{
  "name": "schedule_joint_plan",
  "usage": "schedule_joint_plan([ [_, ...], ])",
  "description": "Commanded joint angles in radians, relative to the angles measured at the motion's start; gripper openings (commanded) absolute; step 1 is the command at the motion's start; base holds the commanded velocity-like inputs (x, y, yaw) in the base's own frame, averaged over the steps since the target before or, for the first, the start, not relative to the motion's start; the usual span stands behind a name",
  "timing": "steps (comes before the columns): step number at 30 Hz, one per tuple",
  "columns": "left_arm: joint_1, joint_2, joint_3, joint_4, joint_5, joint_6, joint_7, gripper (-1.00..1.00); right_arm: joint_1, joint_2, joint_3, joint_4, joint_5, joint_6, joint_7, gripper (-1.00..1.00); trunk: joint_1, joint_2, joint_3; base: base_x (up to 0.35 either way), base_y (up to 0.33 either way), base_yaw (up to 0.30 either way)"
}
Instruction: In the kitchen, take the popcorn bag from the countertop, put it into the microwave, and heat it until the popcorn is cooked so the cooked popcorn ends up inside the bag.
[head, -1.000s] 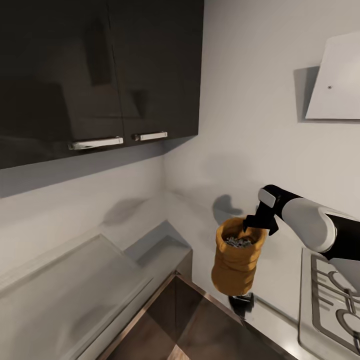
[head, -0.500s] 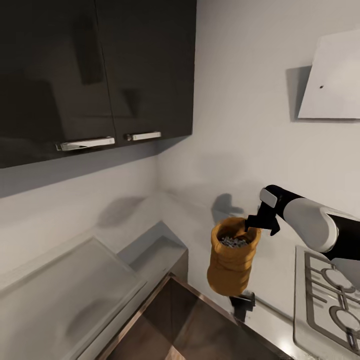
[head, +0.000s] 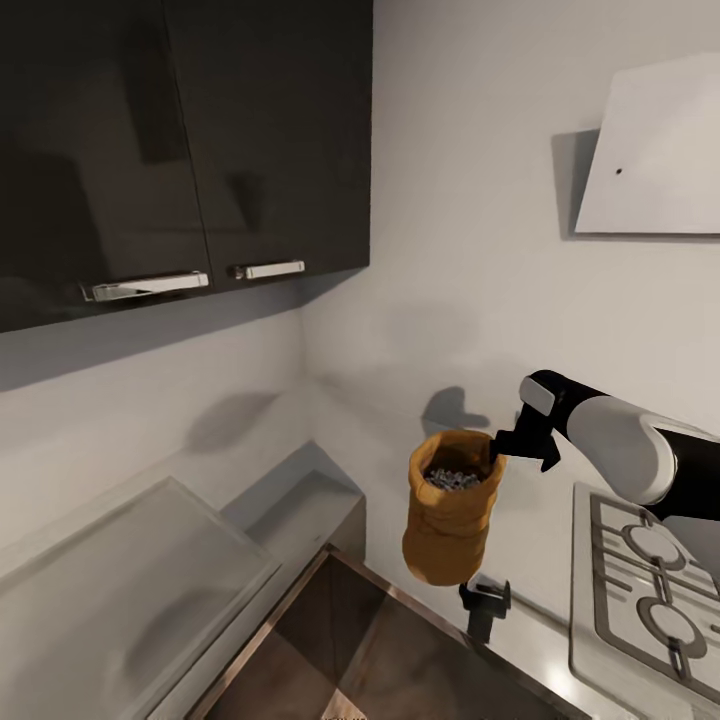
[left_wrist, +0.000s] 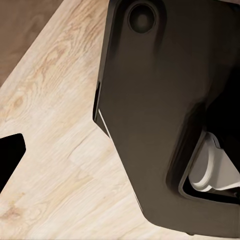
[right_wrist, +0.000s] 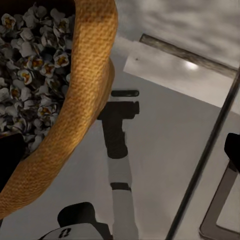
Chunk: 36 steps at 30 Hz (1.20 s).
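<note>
The right gripper (head: 497, 450), a black two-fingered claw on a white-and-black arm, is open around the thick rolled rim of the mustard-tan cloth popcorn bag (head: 448, 520), which stands upright on the glossy grey steel countertop (head: 560, 660), beside the gas hob (head: 650, 610). The head view shows the heap of greyish popcorn (head: 452, 479) only as a speckled patch in the bag's mouth, under dark glossy wall cabinets (head: 180, 150). The right wrist view looks close along the woven rim (right_wrist: 85, 100) and resolves separate pale kernels (right_wrist: 35, 75). The left wrist view shows a dark robot body panel (left_wrist: 160, 115) over pale wood flooring (left_wrist: 50, 125); the left gripper's state cannot be told.
</note>
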Motion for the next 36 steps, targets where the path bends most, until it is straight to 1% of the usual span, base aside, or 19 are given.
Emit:
schedule_joint_plan([
  [1, 0.000, 0.000, 0.004, -0.001, 0.001, -0.001, -0.001, 1.00, -0.001, 0.000, -0.008, 0.002, 0.002, 0.000, -0.007, 1.00, 0.000, -0.001, -0.001, 0.000, 0.000, 0.000],
  [15, 0.000, 0.000, 0.004, -0.001, 0.001, -0.002, -0.001, 1.00, -0.001, 0.000, -0.008, 0.002, 0.002, 0.000, -0.007, 1.00, 0.000, -0.001, -0.002, 0.017, 0.036, 0.001],
  [21, 0.000, 0.000, 0.004, -0.001, 0.001, -0.002, -0.001, 1.00, -0.001, 0.000, -0.008, 0.002, 0.002, 0.000, -0.007, 1.00, 0.000, -0.001, -0.004, 0.001, 0.001, 0.127],
  [36, 0.000, 0.000, 0.004, -0.001, 0.001, -0.002, 0.000, 1.00, -0.001, 0.000, -0.009, 0.002, 0.002, 0.000, -0.007, 1.00, 0.000, -0.001, -0.026, 0.000, 0.000, 0.005],
])
